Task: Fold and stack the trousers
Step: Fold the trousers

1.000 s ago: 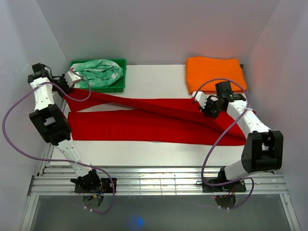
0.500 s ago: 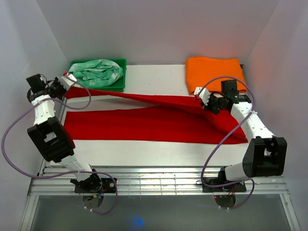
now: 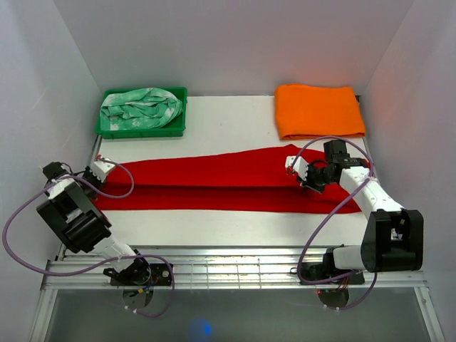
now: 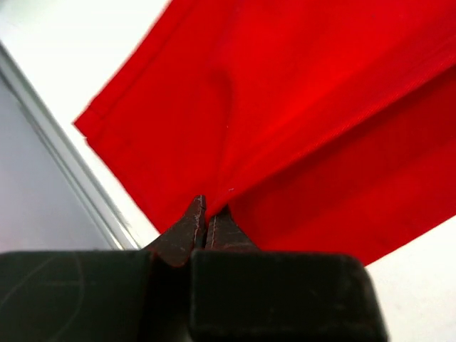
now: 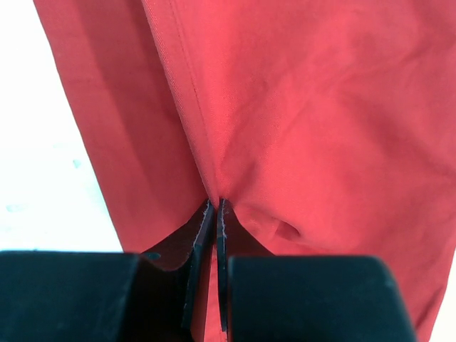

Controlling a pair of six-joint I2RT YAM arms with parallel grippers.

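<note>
The bright red trousers [image 3: 221, 179] stretch across the white table from left to right, one leg folded over the other. My left gripper [image 3: 98, 174] is low at the left end, shut on a pinch of the red cloth [image 4: 235, 142]; its dark fingertips [image 4: 192, 224] meet tightly there. At the right end my right gripper [image 3: 305, 177] is shut on the trousers' cloth [image 5: 299, 121] too, with the fabric puckered between its fingertips [image 5: 203, 228]. The cloth lies nearly flat between the two grippers.
A green tray [image 3: 107, 130] with a mint green and white patterned cloth [image 3: 141, 107] stands at the back left. A folded orange cloth [image 3: 318, 110] lies at the back right. The table's metal rail [image 4: 64, 178] runs just left of the trousers' end.
Both grippers have come toward the near side and lowered, carrying the upper red leg down onto the lower one. The left gripper moved from beside the green tray to the table's left edge.
</note>
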